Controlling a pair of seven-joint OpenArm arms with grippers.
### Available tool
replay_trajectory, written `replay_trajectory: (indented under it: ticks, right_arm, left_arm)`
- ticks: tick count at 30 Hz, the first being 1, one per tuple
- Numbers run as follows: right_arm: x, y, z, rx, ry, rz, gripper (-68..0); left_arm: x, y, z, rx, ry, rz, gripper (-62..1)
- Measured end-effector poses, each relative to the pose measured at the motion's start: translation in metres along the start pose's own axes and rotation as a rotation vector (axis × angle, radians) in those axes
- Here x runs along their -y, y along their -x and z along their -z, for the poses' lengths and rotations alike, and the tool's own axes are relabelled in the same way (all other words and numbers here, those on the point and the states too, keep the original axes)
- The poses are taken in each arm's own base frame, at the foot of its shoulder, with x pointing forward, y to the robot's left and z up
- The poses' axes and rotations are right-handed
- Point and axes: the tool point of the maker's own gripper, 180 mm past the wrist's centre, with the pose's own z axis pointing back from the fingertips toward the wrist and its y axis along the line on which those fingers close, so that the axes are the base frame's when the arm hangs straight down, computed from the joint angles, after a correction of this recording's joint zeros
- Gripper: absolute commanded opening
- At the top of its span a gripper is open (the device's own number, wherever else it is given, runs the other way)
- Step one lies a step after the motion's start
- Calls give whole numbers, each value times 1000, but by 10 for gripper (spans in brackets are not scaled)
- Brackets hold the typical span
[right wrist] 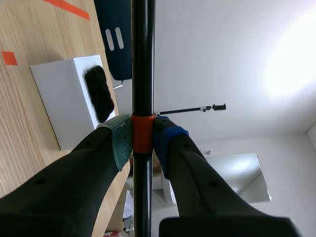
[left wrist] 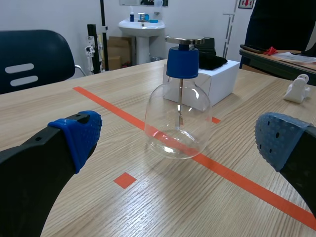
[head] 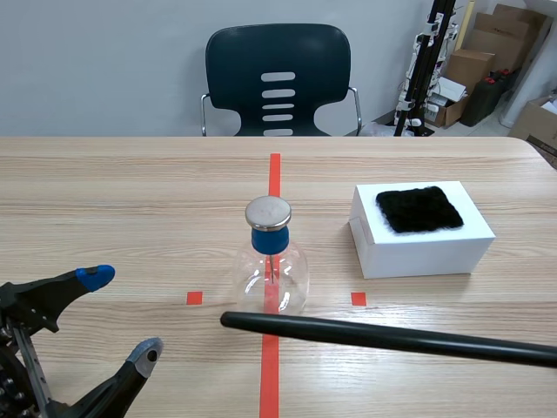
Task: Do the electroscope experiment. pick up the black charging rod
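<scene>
The right gripper point(right wrist: 142, 143) is closed on the black charging rod point(head: 383, 338), clamping it at its orange-red band (probably the handle part). The long free end therefore reaches across just in front of the electroscope flask point(head: 271, 270). The left gripper point(head: 122, 313) waits nearby, wide apart and holding nothing.
</scene>
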Motion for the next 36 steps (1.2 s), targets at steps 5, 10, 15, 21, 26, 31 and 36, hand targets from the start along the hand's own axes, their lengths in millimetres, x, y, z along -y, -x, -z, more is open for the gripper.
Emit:
replay_trajectory:
  ticks: [5,10,15,21,26,31,36]
  right_arm:
    - [0,-2,0,12,-1,0,-669]
    - [0,-6,0,33,-1,0,-669]
    - [0,-10,0,58,-1,0,-669]
    - [0,-10,0,58,-1,0,-669]
    - [0,-11,0,59,-1,0,-669]
    - [0,-11,0,59,-1,0,-669]
    - [0,-13,0,70,-1,0,-669]
  left_arm:
    - [0,0,0,0,0,0,14]
    - [0,0,0,0,0,0,14]
    - [0,0,0,0,0,0,14]
    - [0,0,0,0,0,0,14]
    - [0,0,0,0,0,0,14]
    - [0,0,0,0,0,0,14]
    - [0,0,0,0,0,0,14]
